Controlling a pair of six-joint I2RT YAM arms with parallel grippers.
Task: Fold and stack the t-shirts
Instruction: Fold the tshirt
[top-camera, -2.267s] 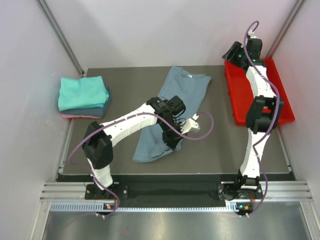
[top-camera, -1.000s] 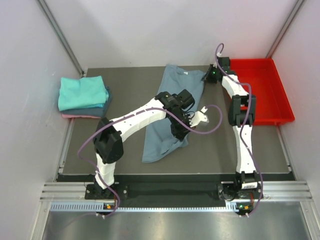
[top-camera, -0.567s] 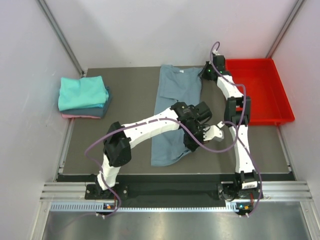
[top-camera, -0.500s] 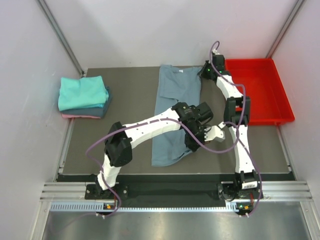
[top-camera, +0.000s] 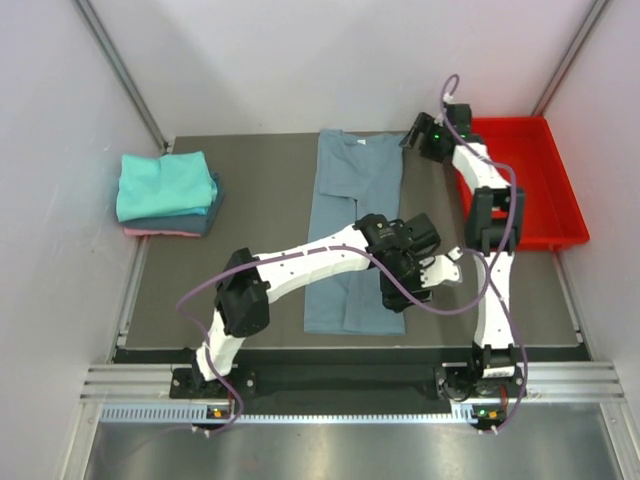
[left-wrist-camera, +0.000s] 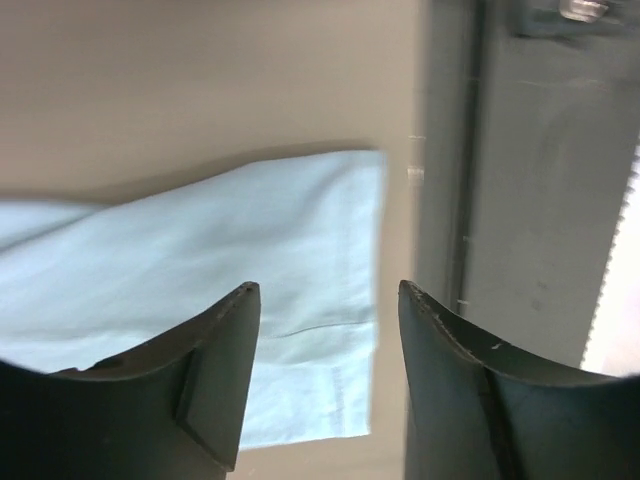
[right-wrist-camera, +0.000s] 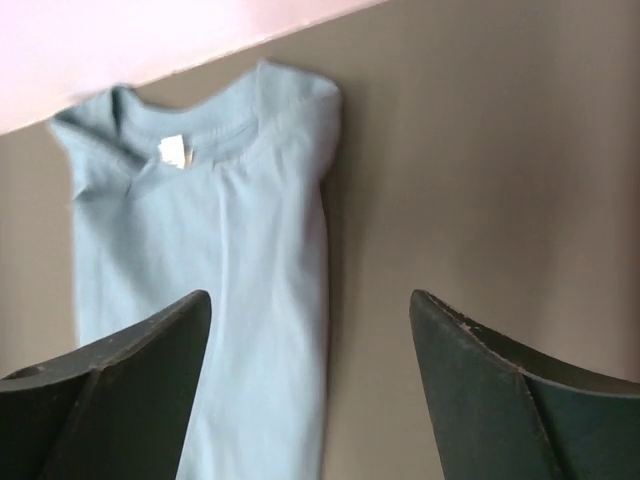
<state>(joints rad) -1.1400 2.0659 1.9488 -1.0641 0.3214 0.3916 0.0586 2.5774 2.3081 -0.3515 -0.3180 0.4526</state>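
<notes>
A dark grey-brown matte surface (top-camera: 250, 230) fills the middle of the enclosure. It is closed in by a pale back wall (top-camera: 330, 60), a left wall (top-camera: 50, 220) and a right wall (top-camera: 612, 170), all plain. Slim metal struts (top-camera: 125, 78) slant up the rear corners. Along the near edge run a black strip (top-camera: 340, 352), a ribbed aluminium rail (top-camera: 330, 380) and a brushed metal sheet (top-camera: 340, 450). The light is soft and even.

small white neck label (right-wrist-camera: 173, 152) on grey-blue t-shirt (right-wrist-camera: 220, 300), blank at this sharpness, no readable text anywhere

Grey-blue t-shirt (top-camera: 350, 220) now straightened flat; left pincer (left-wrist-camera: 325, 290), right pincer (right-wrist-camera: 310, 297) let go.
</notes>
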